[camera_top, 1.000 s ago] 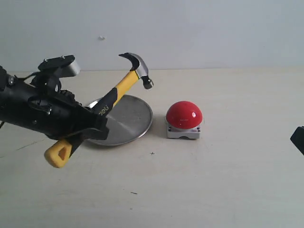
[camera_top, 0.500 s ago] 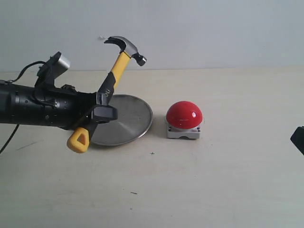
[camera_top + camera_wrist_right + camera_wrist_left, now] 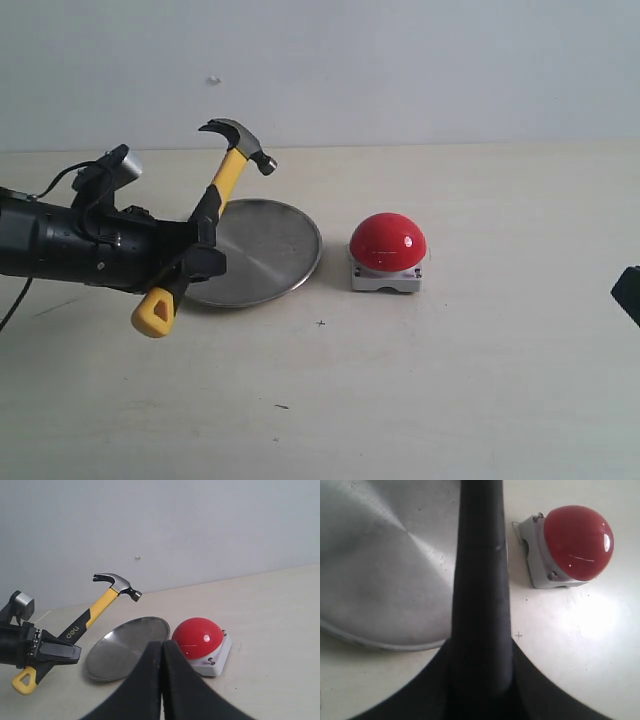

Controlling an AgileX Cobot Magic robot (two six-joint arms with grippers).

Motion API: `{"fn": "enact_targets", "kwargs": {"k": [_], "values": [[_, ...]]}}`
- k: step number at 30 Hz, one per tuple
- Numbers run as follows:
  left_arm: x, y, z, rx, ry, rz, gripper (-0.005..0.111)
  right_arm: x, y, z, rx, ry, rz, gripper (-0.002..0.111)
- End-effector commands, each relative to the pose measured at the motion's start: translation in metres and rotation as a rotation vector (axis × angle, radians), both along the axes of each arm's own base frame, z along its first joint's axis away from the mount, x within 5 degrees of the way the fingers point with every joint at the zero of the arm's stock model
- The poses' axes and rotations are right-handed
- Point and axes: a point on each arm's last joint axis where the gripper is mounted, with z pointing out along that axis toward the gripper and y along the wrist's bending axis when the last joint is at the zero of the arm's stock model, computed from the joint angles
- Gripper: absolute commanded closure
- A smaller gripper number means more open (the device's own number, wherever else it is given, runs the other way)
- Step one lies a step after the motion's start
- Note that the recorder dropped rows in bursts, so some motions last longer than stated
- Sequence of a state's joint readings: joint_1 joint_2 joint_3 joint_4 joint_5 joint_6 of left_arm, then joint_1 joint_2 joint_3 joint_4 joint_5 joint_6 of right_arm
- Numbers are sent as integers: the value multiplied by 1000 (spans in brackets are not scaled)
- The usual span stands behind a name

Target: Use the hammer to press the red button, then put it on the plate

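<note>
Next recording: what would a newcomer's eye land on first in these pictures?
The hammer, gripped mid-handle by the left end effector and tilted head-up in the air by the left edge of the silver plate. Next comes the glossy red button on its grey base, sitting on the table to the right of the plate, well apart from the hammer.

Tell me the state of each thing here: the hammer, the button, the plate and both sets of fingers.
hammer: held off the table, head up, tilted.
left fingers: shut on the hammer handle.
red button: on the table, nothing touching it.
plate: flat on the table, empty.
right fingers: shut, holding nothing.
</note>
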State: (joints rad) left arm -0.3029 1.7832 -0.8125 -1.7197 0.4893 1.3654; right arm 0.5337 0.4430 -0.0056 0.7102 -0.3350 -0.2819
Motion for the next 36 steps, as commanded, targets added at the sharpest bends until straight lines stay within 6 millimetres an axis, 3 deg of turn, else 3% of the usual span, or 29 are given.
{"fn": "enact_targets", "kwargs": {"k": [1, 6, 9, 16, 22, 26, 36], "values": [[7, -4, 10, -10, -83, -59, 107, -1, 0, -1, -10, -8, 5, 108], [10, -10, 19, -35, -128, -119, 107, -1, 0, -1, -10, -8, 5, 108], [17, -11, 19, -90, -57, -44, 107, -1, 0, -1, -10, -8, 5, 108], [32, -18, 24, -100, 147, -196, 107, -1, 0, -1, -10, -8, 5, 108], [39, -13, 31, -269, 98, -111, 107, -1, 0, -1, -10, -8, 5, 108], [42, -13, 23, -355, 80, -31, 107, -1, 0, -1, -10, -8, 5, 108], [48, -10, -5, -303, 138, 21, 107, -1, 0, -1, -10, -8, 5, 108]]}}
